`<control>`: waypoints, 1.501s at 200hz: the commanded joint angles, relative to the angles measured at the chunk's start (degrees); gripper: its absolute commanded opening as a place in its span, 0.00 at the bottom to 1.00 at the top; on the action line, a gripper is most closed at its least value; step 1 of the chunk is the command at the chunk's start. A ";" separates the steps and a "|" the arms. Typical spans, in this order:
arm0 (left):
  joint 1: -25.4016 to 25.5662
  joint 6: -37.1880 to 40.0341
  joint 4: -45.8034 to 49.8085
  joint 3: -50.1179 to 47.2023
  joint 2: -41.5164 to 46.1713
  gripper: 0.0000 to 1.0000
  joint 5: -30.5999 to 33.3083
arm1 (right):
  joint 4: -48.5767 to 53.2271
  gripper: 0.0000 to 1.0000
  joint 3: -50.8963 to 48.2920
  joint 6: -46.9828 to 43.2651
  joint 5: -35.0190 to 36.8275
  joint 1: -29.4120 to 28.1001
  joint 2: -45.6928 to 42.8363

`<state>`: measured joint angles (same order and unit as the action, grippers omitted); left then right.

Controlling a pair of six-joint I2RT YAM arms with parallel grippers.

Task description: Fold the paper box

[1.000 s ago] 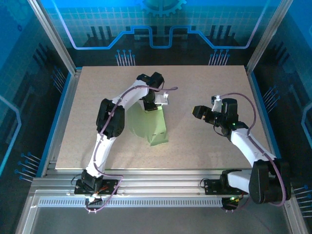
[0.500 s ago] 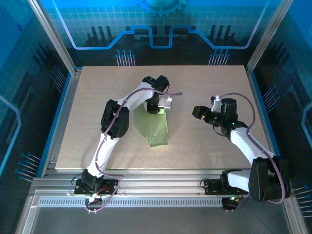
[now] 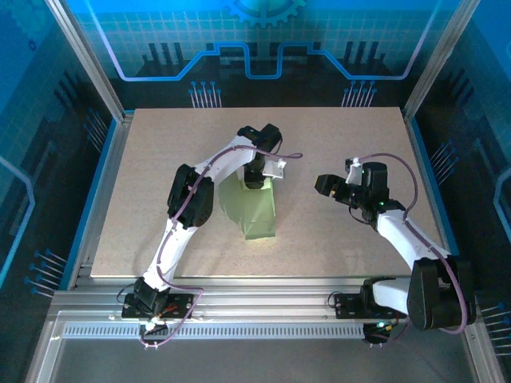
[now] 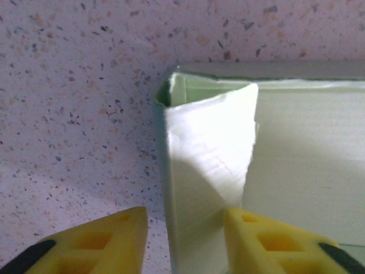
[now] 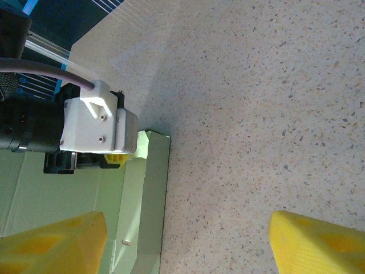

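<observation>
The box (image 3: 255,211) lies flat near the middle of the counter (image 3: 152,152), a little left of centre. It is pale green card, partly formed. Its long axis runs from the near edge toward the far edge.

Left arm: the arm reaches across the counter from its base. The left hand (image 3: 256,180) points down over the far end of the box. In the left wrist view the two yellow fingers (image 4: 94,242) stand apart. The corner of the box sits between them, with one loose flap folded over its open end. The right-side finger lies against the card. The left-side finger is clear of it, with a strip of bare counter showing between finger and box edge. State of the left hand: released, not clamped on the card.

Right arm: the right hand (image 3: 324,184) hovers over bare counter, well apart from the box and to its right. It is turned toward the box. In the right wrist view its yellow fingers are spread wide with speckled counter and the side of the box in view between them. State of the right hand: released, grasping nothing.
</observation>
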<state>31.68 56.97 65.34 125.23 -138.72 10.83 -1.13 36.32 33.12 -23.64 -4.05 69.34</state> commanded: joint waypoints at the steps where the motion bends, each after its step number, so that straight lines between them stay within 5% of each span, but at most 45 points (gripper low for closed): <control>1: 0.56 0.18 0.40 1.60 2.53 0.46 0.25 | -1.12 0.76 -0.46 -0.65 -1.48 0.23 0.11; 87: 1.02 -4.39 -6.18 -0.08 8.97 0.79 -3.41 | -1.35 0.77 -0.19 -3.26 -1.39 0.22 0.96; 143: -0.11 -15.16 -25.06 -14.27 24.01 0.99 -7.51 | 0.29 0.77 5.17 -16.69 -2.95 -0.21 4.67; 189: -2.13 -31.74 -43.05 -36.54 44.15 0.99 -8.81 | 13.95 0.78 19.30 -40.47 -5.18 -6.71 13.44; 220: -6.20 -46.41 -50.46 -50.77 58.49 0.99 -18.03 | 28.64 0.79 33.09 -57.48 -5.33 -11.53 23.23; 251: -7.38 -50.72 -49.81 -62.74 71.14 0.99 -18.76 | 38.99 0.81 46.55 -71.00 -3.23 -16.36 33.65; 300: -7.38 -57.41 -42.95 -75.37 89.05 0.99 -17.77 | 50.41 0.81 66.27 -80.71 0.26 -20.92 48.74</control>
<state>24.21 5.93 18.92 53.49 -55.90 -4.62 38.96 94.26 -39.13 -25.87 -22.90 112.14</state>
